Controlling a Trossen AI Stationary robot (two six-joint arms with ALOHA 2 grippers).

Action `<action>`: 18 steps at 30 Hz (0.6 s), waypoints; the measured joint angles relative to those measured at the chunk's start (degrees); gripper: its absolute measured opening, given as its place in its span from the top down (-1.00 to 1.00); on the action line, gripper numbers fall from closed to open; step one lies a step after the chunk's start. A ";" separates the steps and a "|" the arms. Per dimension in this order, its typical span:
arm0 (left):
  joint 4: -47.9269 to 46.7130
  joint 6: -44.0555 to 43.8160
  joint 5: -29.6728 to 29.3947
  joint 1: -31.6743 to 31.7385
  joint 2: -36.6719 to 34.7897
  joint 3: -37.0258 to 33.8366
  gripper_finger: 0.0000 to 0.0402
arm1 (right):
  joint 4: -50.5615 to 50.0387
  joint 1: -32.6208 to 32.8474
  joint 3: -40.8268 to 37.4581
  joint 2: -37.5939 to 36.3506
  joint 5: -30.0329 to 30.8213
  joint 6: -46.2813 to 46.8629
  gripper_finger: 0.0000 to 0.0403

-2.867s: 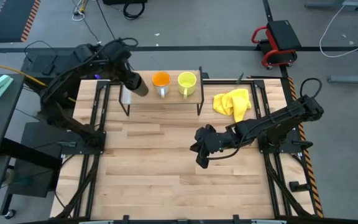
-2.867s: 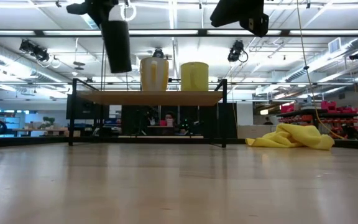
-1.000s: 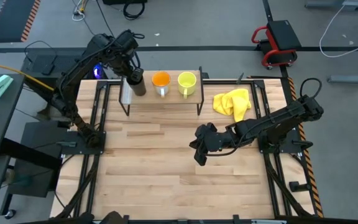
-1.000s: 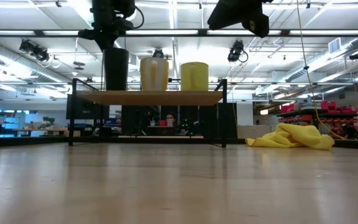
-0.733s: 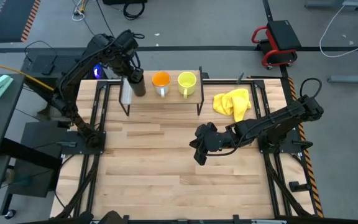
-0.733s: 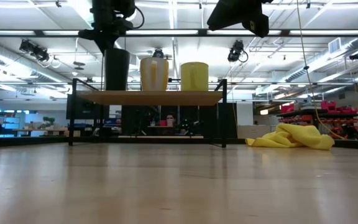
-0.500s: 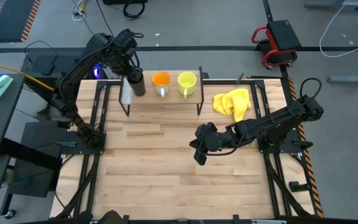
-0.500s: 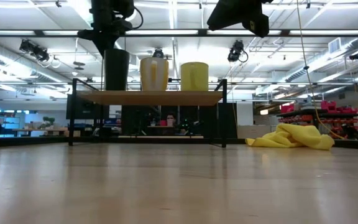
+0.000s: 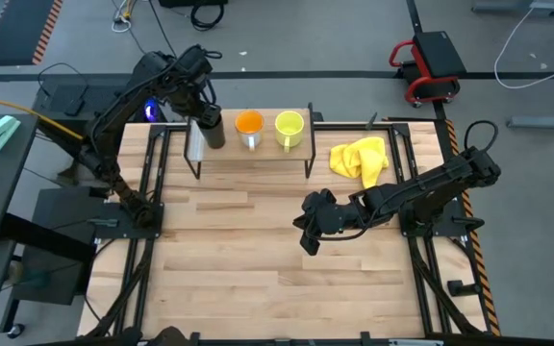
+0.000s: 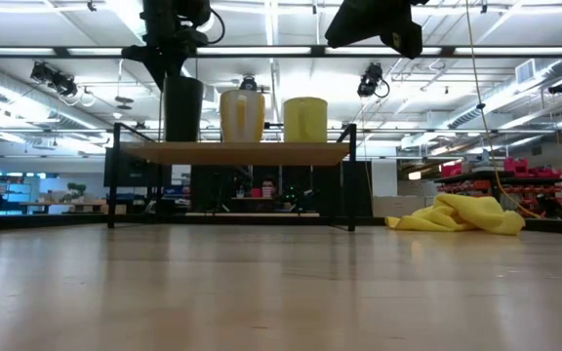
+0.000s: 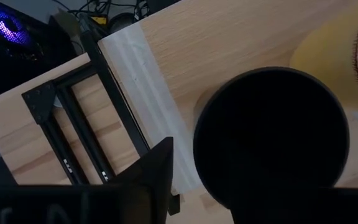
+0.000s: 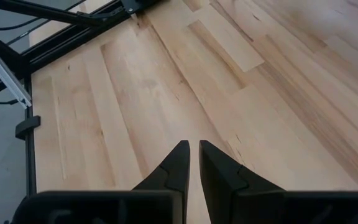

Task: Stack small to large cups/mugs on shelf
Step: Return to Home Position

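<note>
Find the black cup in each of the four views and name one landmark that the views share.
High view: black cup on the shelf's left end, under the left gripper.
Low view: leftmost of three on the shelf.
Left wrist view: the big dark round at centre.
Right wrist view: not in it; the idle right gripper sees tabletop, frame rails and some floor.
Shared landmark: the orange mug beside it, in all but the right wrist view.

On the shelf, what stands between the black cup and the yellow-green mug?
The orange-inside mug stands between the black cup and the yellow-green mug, seen in the high and low views.
</note>
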 joint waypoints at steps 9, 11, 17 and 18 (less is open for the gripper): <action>0.02 -0.50 0.00 0.00 -3.52 0.02 0.25 | 0.02 0.01 0.00 0.01 0.00 0.00 0.78; -0.02 -0.65 0.00 0.00 -4.97 0.02 0.24 | 0.02 0.01 0.00 0.01 0.00 -0.08 0.78; -0.13 -2.16 0.00 -1.60 -10.44 0.02 0.26 | 0.00 0.01 0.00 0.01 0.00 -0.37 0.78; -0.13 -2.53 0.00 -2.16 -11.60 0.02 0.27 | -0.02 0.01 0.00 0.01 0.00 -0.37 0.78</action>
